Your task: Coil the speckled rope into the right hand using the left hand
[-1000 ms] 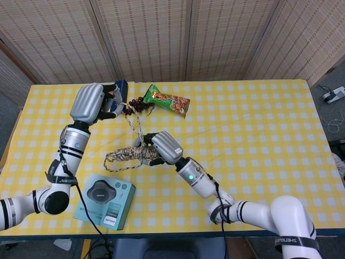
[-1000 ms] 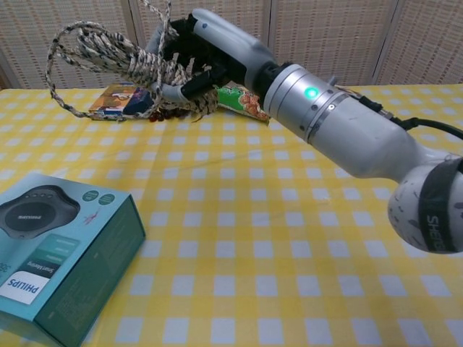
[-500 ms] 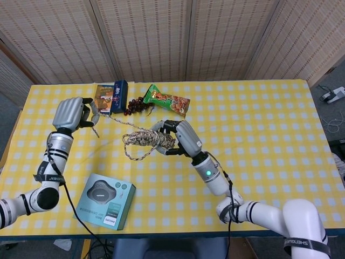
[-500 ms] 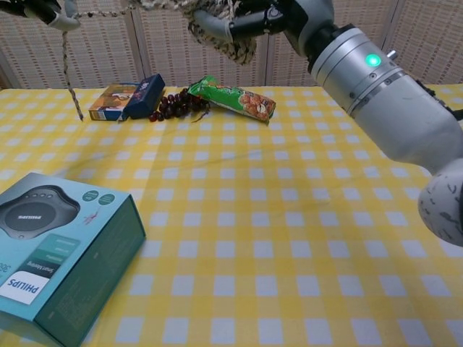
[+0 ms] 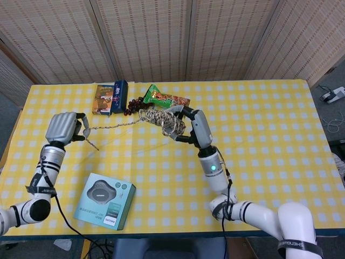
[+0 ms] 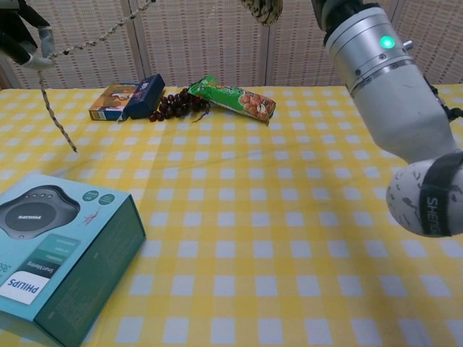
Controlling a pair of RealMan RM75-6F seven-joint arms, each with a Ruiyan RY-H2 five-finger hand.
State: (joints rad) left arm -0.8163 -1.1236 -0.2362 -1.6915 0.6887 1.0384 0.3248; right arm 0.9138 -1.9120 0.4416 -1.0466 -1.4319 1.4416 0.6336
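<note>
Yellow-checked bench (image 5: pixel 269 124) before woven screens (image 5: pixel 151 38).
Right hand (image 5: pixel 188 125) grips coiled speckled rope (image 5: pixel 161 120); left hand (image 5: pixel 63 127) pinches its taut strand.

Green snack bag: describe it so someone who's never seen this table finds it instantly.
Look along the far edge of the yellow checked table, near the screen wall. Three items lie in a row: a dark blue box, a cluster of dark grapes, then the green snack bag rightmost. It is the only flat, glossy green packet, with nuts pictured on an orange-brown end.
</note>
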